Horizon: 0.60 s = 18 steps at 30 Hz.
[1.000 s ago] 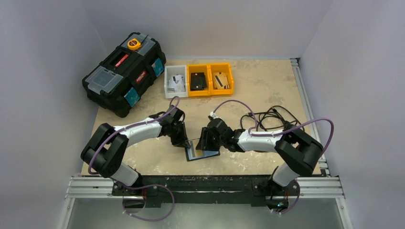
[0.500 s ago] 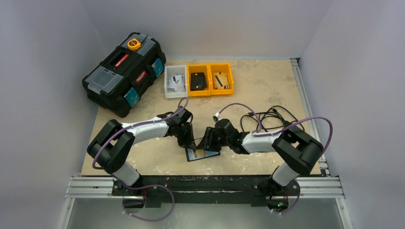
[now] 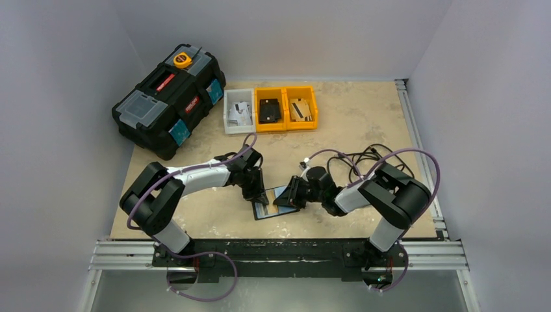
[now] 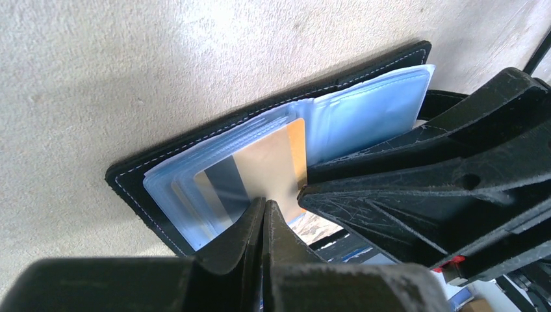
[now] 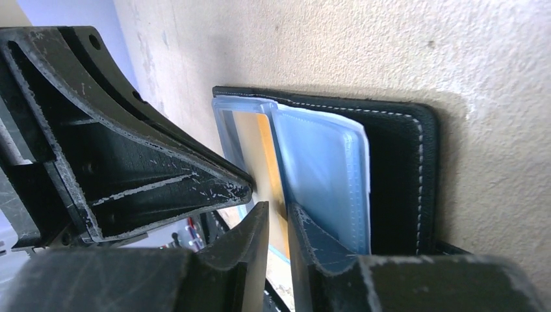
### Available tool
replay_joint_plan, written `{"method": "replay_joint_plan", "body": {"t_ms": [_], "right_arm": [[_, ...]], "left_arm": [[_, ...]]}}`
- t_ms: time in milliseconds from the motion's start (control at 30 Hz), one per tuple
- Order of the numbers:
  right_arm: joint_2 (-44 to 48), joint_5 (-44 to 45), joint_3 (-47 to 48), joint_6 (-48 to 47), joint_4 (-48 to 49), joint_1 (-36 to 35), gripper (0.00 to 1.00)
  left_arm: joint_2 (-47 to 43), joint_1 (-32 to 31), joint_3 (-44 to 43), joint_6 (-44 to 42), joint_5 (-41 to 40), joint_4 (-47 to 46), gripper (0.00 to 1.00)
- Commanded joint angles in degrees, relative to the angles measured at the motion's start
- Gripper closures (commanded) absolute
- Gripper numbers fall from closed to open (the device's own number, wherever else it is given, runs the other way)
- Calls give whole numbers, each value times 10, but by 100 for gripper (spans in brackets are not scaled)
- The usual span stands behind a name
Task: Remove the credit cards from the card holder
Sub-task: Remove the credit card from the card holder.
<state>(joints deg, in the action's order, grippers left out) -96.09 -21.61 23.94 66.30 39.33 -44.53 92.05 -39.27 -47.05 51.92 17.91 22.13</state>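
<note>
A big black toolbox point(image 3: 167, 97) sat at the far left of the table point(image 3: 364, 117). A round yellow tape measure point(image 3: 182, 60) lay on its lid. Beside it stood three small bins in a row. One was a white bin point(image 3: 238, 112) with pale cards in it. The other two were orange bins point(image 3: 286, 107) with dark and pale things inside. A heap of thin black cables point(image 3: 370, 159) lay on the right, behind the right arm. All of these were well apart from the card holder point(image 3: 273, 209).

The card holder lay open and flat near the front edge of the table, between the two arms. Both grippers crowded over it, tip close to tip, and hid part of it.

The left gripper point(image 4: 263, 214) had its fingers pressed tight together, and the tips rested at the edge of a credit card point(image 4: 269, 166). The right gripper point(image 5: 277, 218) had its fingers nearly together, with only a thin slit between them. The card's orange edge ran into that slit. I could not tell if the fingers squeezed it.

The holder was black and looked like leather, with pale stitches round its rim and rounded corners. Inside were soft, clear, bluish plastic sleeves, stacked like pages. The card among them was flat and matte beige. The gripper fingers were hard, black and pointed, with white scratches. The table top was sandy, rough and speckled.
</note>
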Motion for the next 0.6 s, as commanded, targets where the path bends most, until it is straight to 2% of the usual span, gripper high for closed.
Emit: {"method": "replay_joint_plan", "body": {"t_ms": [0, 300, 567], "right_arm": [[-30, -28, -18, 30, 74, -4, 84], [-51, -33, -29, 41, 112, 3, 99], [5, 28, -30, 15, 18, 3, 100]], "left_arm": [[24, -4, 15, -12, -39, 17, 100], [12, -4, 4, -25, -36, 31, 100], [-56, 1, 4, -38, -72, 84, 92]]}}
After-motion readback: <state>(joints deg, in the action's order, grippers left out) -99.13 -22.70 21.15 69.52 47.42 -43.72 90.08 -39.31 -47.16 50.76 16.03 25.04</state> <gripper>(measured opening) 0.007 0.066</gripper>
